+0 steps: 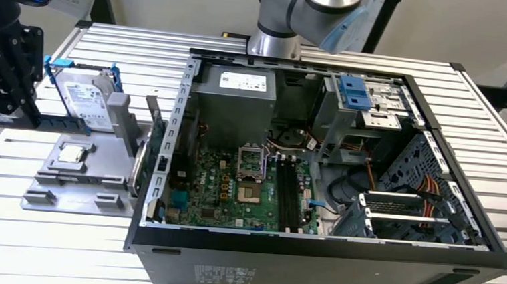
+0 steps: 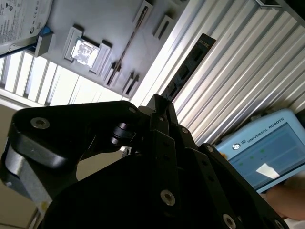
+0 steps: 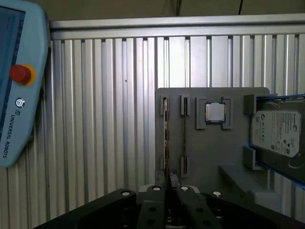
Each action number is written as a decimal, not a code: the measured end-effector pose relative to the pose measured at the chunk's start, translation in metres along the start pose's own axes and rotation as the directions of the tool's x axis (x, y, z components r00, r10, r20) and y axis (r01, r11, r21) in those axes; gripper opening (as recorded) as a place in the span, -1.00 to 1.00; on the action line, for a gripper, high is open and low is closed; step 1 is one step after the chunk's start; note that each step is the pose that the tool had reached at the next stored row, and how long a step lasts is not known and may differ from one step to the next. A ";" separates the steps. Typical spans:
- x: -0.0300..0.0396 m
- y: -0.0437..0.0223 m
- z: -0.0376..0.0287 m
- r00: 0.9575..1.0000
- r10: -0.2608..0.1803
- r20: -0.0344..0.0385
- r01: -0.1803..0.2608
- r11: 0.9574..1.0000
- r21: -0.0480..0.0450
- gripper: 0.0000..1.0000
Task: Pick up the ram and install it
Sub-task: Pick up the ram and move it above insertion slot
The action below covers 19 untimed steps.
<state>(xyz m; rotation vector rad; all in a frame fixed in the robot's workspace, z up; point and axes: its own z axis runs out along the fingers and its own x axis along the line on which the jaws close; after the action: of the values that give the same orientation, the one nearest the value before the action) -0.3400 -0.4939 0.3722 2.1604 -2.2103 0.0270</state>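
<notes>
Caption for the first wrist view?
Pincer shut on the ram, seen edge-on, before the gray fixture carrying processor and hard drive.

A robot lab, shown by its aluminium-slat bench [image 1: 496, 119], opened computer case [image 1: 317, 257] (and teach pendant [image 3: 33, 95])

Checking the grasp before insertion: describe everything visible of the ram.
The ram is a long, thin, flat board, dark in the second wrist view, with a row of dark rectangular chips on one face. In the first wrist view it shows edge-on as a narrow line. One end sits between the fingertips of the claw, which look closed on it; the rest juts straight out, unsupported, over the grey tray.
</notes>
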 end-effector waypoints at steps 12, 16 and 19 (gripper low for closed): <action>-0.0002 -0.0065 -0.0001 1.000 0.000 0.000 0.000 1.000 0.000 -1.00; -0.0002 -0.0088 -0.0001 1.000 0.000 0.000 0.000 1.000 0.000 -1.00; -0.0003 -0.0105 -0.0003 1.000 0.000 0.000 0.000 1.000 0.000 -1.00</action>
<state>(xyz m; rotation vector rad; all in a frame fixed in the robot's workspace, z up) -0.3295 -0.4939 0.3721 2.1604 -2.2104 0.0270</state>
